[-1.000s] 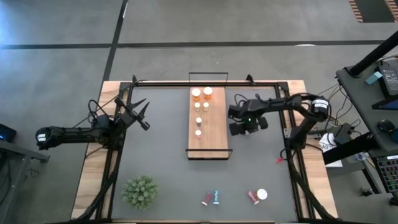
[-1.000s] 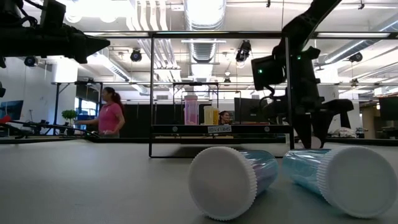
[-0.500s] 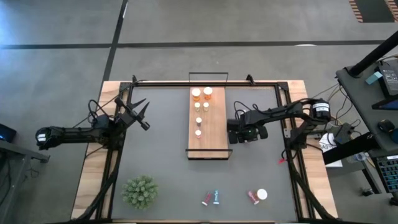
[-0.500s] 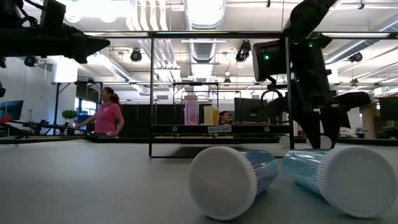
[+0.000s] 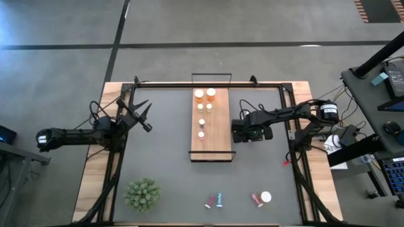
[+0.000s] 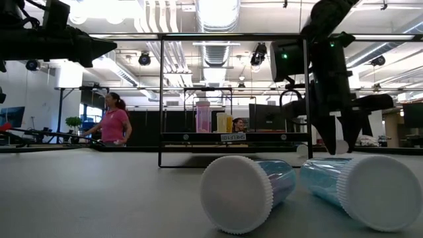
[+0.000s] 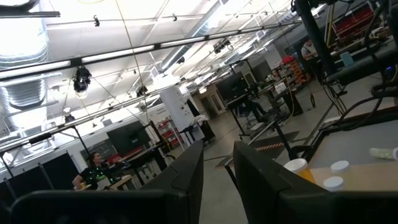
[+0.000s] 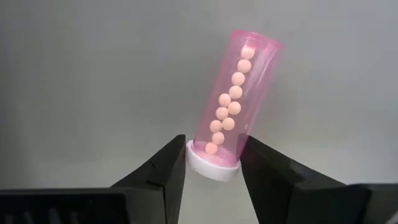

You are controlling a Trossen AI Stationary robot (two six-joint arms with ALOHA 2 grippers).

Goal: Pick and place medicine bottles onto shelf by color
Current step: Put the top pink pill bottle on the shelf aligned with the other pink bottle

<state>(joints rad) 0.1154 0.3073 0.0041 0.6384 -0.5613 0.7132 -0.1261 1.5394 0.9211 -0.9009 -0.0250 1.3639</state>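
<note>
The light-wood shelf [image 5: 211, 125] lies mid-table with two orange bottles [image 5: 205, 94] and several white ones [image 5: 202, 121] standing on it. My right gripper [image 5: 245, 132] is low over the table just right of the shelf, shut on a pink bottle [image 8: 235, 102] holding round pills. That bottle is hidden under the gripper in the high view. Several more bottles [image 5: 219, 200] lie near the front edge; two teal ones [image 6: 248, 192] show close up in the low view. My left gripper [image 5: 142, 113] hangs open and empty at the far left. My right gripper has the pink bottle's white cap [image 8: 213, 163] between its two fingers [image 8: 169, 167], one on each side. The fingers come from above, pointing down, across the bottle's cap end. The bottle lies on its side on the grey tabletop, its bottom end pointing away from the gripper.
A green spiky plant [image 5: 142, 193] stands at the front left. A black frame [image 5: 208, 83] runs along the table's far edge and sides. A person in a pink top [image 6: 117, 119] stands in the room beyond the table.
My right gripper has moved toward the table's near edge and down to the tabletop beside the shelf, then stayed there. In the low view its fingers now stand closer together than half a second ago.
</note>
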